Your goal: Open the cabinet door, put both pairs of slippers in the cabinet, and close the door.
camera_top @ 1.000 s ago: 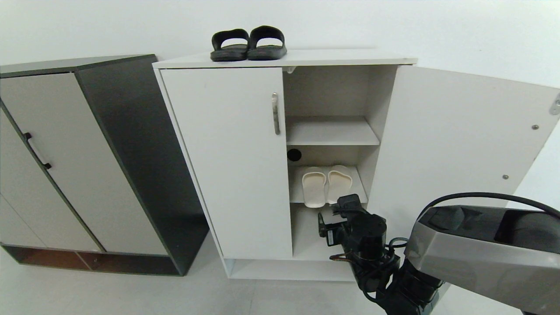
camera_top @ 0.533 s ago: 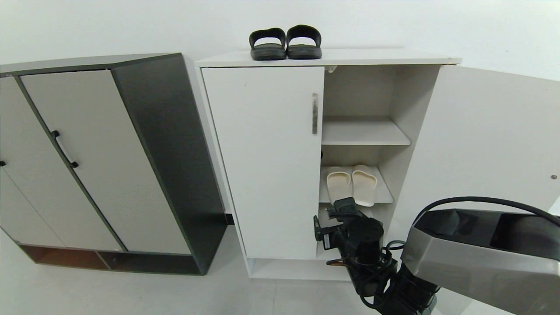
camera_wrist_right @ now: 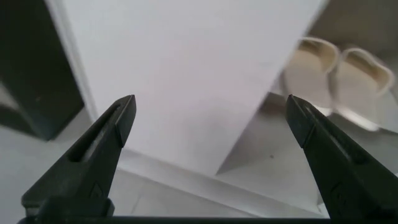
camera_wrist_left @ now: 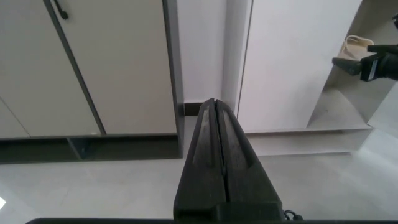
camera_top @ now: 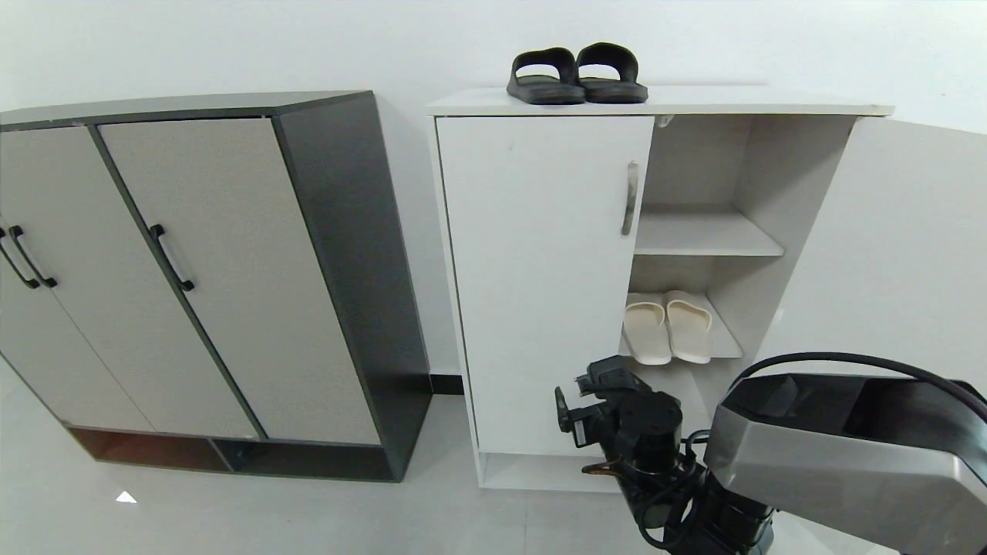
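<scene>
A white cabinet (camera_top: 771,100) stands with its left door (camera_top: 540,270) closed and its right door (camera_top: 894,247) swung open. A black pair of slippers (camera_top: 578,73) sits on the cabinet's top. A white pair of slippers (camera_top: 667,331) lies on the middle shelf, and the same white pair (camera_wrist_right: 336,81) appears past the door's edge in the right wrist view. My right gripper (camera_top: 590,385) hangs open and empty low in front of the closed door's lower right corner; its fingers (camera_wrist_right: 115,124) are spread wide. My left gripper (camera_wrist_left: 214,106) is shut with nothing in it, facing the floor between the two cabinets.
A dark grey cabinet (camera_top: 231,270) with pale doors and black handles stands to the left of the white one, with a narrow gap (camera_wrist_left: 233,62) between them. The upper shelf (camera_top: 702,231) is bare. Grey floor (camera_top: 308,516) spreads in front.
The whole head picture has shifted right, so the camera has moved. My right gripper now stands before the closed door's lower corner instead of the open compartment. The slippers have not moved.
</scene>
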Tool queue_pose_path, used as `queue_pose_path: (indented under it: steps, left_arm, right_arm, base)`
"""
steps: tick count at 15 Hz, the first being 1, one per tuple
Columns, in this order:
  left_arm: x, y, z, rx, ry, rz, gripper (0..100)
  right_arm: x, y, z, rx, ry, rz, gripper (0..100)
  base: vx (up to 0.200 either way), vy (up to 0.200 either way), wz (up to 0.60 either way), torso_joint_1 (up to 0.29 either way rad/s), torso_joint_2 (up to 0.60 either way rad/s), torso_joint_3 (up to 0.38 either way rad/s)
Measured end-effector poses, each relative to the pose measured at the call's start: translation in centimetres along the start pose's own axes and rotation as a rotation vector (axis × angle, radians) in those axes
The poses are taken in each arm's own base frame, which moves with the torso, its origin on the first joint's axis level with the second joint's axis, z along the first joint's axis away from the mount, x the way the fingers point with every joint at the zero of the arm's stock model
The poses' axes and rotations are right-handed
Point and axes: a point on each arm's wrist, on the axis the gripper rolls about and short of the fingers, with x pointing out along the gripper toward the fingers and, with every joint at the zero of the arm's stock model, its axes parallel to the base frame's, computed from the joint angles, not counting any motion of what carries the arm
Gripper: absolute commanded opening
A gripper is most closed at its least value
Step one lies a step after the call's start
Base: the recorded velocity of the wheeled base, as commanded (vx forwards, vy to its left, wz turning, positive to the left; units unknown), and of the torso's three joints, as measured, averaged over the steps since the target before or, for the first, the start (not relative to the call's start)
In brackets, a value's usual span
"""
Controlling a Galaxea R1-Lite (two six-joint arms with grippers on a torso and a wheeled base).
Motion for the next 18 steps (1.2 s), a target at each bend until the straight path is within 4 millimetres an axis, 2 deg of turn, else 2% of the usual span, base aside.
queue_pose_path:
  steps: [15, 18]
  left_arm:
    - [0.00, 0.00, 0.01, 0.000, 0.000, 0.001, 0]
    - [0.00, 0.00, 0.01, 0.000, 0.000, 0.001, 0]
  right_arm:
    - [0.29, 0.04, 0.05, 0.006, -0.013, -0.001, 100]
    - [0.28, 0.05, 0.07, 0.008, -0.016, -0.001, 100]
  base:
    - [0.000, 0.000, 0.00, 0.000, 0.00, 0.000]
    - [0.000, 0.000, 0.00, 0.006, -0.17, -0.199]
